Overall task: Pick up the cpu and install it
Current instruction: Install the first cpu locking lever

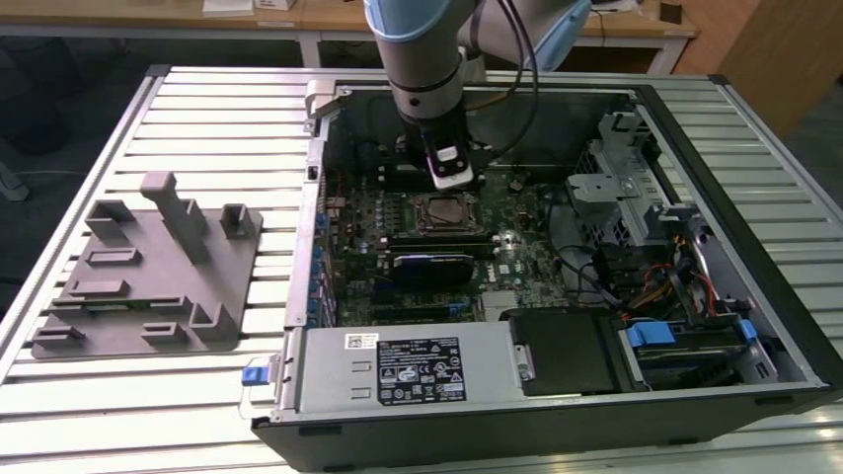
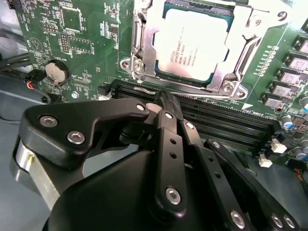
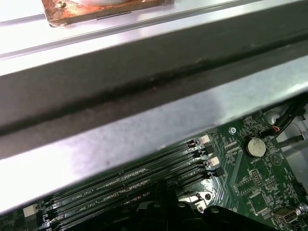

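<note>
The cpu (image 2: pixel 192 45), a flat square with a shiny silver-grey top, lies in the motherboard socket inside a metal frame (image 2: pixel 139 53). In the exterior view the cpu (image 1: pixel 441 209) sits mid-board inside the open computer case (image 1: pixel 658 109). My gripper (image 2: pixel 166 98) hangs just above the memory slots (image 2: pixel 226 122) beside the socket. Its black fingers (image 2: pixel 168 144) are pressed together with nothing between them. The exterior view shows the gripper (image 1: pixel 449 178) right behind the socket, low over the board. The finger bases (image 3: pixel 163 211) also show in the first wrist view.
A grey plastic fixture (image 1: pixel 145 276) stands on the slatted table at the exterior view's left. Inside the case are a power supply (image 1: pixel 395 370), a drive bay (image 1: pixel 579 351) and cables (image 1: pixel 633 267). A coin battery (image 2: pixel 57 72) sits near the socket. The case wall (image 3: pixel 144 96) is close by.
</note>
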Robot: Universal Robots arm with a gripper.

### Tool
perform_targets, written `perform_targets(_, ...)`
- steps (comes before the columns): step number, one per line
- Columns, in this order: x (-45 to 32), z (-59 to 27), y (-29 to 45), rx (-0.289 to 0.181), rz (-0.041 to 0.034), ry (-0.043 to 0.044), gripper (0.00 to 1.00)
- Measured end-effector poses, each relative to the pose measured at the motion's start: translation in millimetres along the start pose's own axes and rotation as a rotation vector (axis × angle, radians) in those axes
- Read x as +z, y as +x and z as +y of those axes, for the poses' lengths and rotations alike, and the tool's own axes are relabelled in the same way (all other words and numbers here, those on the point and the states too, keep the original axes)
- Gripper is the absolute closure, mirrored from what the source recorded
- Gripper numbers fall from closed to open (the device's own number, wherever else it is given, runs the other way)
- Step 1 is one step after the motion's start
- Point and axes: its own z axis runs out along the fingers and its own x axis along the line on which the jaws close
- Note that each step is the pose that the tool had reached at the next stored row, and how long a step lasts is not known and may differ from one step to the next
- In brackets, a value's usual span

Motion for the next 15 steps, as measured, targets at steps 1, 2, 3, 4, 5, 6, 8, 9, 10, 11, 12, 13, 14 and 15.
perform_targets(1, 0.2, -0.1, 0.0, -0.003, -0.0002, 0.0017, 0.89)
perform_targets(2, 0.5, -0.1, 0.1, -0.005, -0.0004, 0.0034, 0.89)
perform_targets(3, 0.7, -0.2, 0.1, -0.008, -0.0005, 0.0052, 0.89)
perform_targets(4, 0.9, -0.3, 0.2, -0.011, -0.0007, 0.0069, 0.89)
perform_targets(5, 1.1, -0.3, 0.2, -0.014, -0.0009, 0.0090, 0.89)
perform_targets(6, 1.4, -0.4, 0.3, -0.016, -0.0013, 0.0111, 0.89)
perform_targets(8, 1.9, -0.5, 0.3, -0.022, -0.0019, 0.0149, 0.89)
perform_targets(9, 2.2, -0.6, 0.4, -0.025, -0.0021, 0.0170, 0.89)
perform_targets(10, 2.4, -0.7, 0.4, -0.027, -0.0024, 0.0190, 0.89)
perform_targets(11, 2.7, -0.8, 0.5, -0.030, -0.0027, 0.0209, 0.89)
perform_targets(12, 2.9, -0.8, 0.5, -0.032, -0.0029, 0.0227, 0.89)
perform_targets(13, 3.2, -0.9, 0.5, -0.035, -0.0030, 0.0245, 0.89)
perform_targets(14, 3.5, -1.0, 0.6, -0.037, -0.0032, 0.0260, 0.89)
perform_targets(15, 3.9, -1.1, 0.6, -0.039, -0.0033, 0.0271, 0.89)
